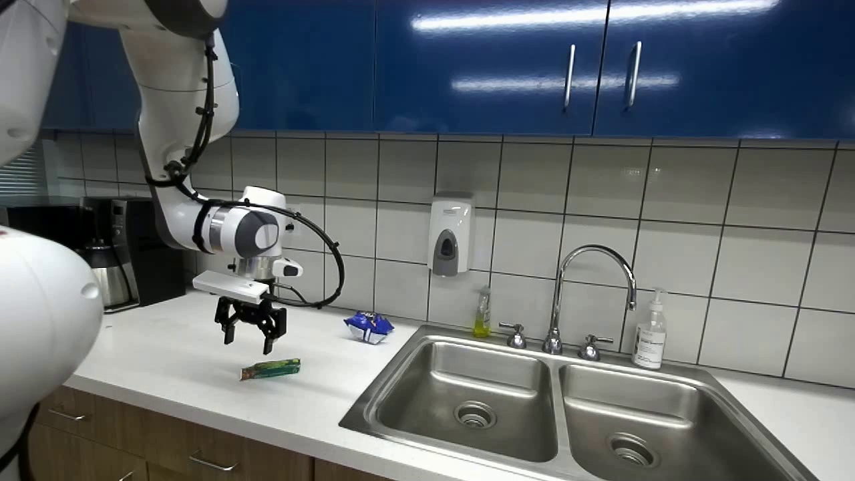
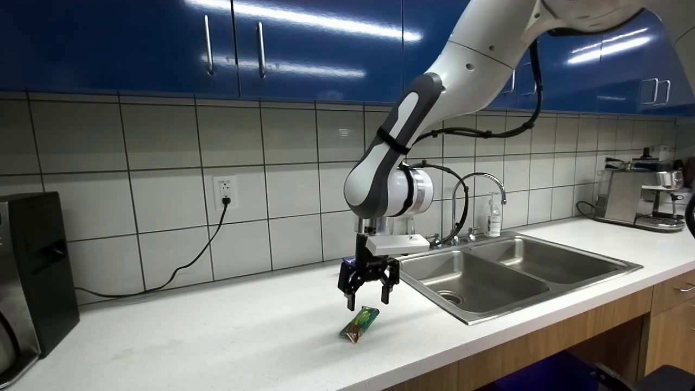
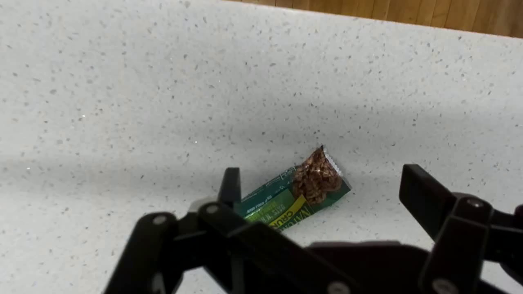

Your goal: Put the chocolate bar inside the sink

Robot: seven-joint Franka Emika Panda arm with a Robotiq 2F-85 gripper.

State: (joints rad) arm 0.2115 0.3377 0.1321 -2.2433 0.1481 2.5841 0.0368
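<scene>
Pincer [image 1: 248, 345] spread wide — clear above the chocolate bar [image 1: 271, 369].

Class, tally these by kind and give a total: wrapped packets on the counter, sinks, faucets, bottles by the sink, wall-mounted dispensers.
Wrapped packets: 2 (green-wrapped bar, blue packet)
Sink: 1
Faucet: 1
Bottles by the sink: 2 (bottle with yellow liquid, white-labelled pump bottle)
Wall-mounted dispenser: 1
Total: 7

Chocolate bar [image 1: 270, 369] on countertop [image 1: 167, 347], lower left in an exterior view, gripper [image 1: 248, 343] above; sink [image 1: 560, 407], lower right; packet [image 1: 369, 327] between, farther back.
</scene>
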